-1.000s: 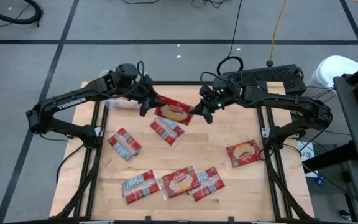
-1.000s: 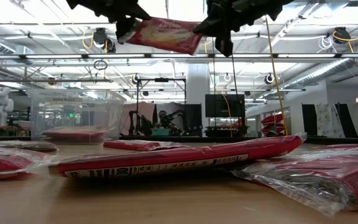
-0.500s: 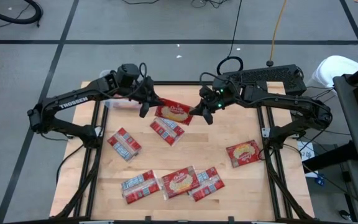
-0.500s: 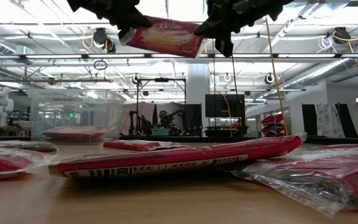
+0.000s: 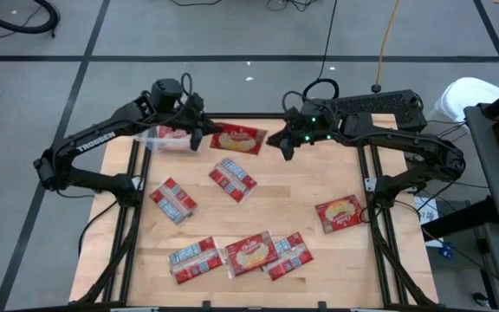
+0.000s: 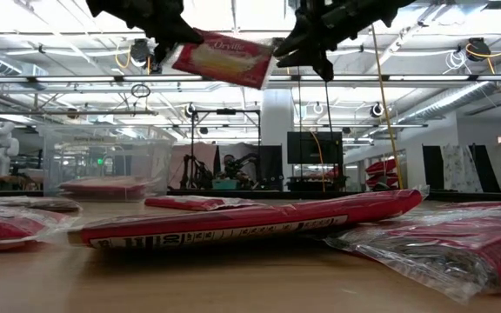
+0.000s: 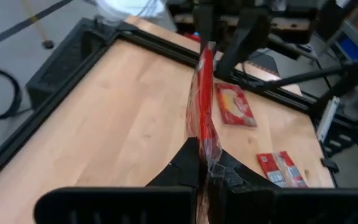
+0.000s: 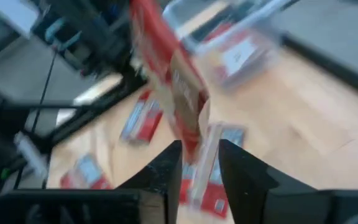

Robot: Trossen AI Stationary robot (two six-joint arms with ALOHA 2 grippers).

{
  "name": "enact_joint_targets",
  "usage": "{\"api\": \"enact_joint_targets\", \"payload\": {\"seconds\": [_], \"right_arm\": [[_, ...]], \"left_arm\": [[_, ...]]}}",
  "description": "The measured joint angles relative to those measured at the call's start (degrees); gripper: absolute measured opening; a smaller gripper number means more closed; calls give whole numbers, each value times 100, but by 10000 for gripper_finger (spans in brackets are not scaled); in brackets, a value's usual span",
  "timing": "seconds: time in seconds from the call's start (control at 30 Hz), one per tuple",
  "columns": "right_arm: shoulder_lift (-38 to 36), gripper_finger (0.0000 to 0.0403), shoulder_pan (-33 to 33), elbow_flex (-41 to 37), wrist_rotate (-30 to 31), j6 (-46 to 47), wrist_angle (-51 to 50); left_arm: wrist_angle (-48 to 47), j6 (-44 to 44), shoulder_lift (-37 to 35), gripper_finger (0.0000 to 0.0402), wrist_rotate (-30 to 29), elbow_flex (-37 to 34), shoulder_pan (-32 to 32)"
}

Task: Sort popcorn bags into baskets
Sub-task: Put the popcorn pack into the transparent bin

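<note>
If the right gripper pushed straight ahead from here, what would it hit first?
Most likely the raised popcorn bag, which hangs right in front of the right gripper, its jaws now apart. The left gripper holds it shut. Depth is uncertain.

One red popcorn bag [image 5: 238, 139] hangs above the table's far edge beside the clear basket [image 5: 165, 139] (one bag inside), six lying flat.

A light wooden tabletop [image 5: 301, 186] sits inside a black metal frame [image 5: 377, 217], on a grey floor [image 5: 50, 95] crossed by dark tape lines. A black cable [image 5: 328, 39] and an orange cable [image 5: 386, 39] trail away from the far edge. A white rounded object [image 5: 464, 94] — partly hidden — lies at right. Beyond, dark monitors [image 6: 313, 148] and a small white humanoid figure [image 6: 1, 143] stand under ceiling lights.
</note>
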Motion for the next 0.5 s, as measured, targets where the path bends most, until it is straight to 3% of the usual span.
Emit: {"api": "enact_joint_targets", "payload": {"seconds": [0.2, 0.5], "right_arm": [[-24, 127, -263, 2, 217, 156, -37], [-34, 130, -310, 2, 212, 25, -38]], "left_arm": [[-619, -459, -301, 4, -129, 0, 693], [-1377, -869, -641, 4, -338, 122, 1764]]}}
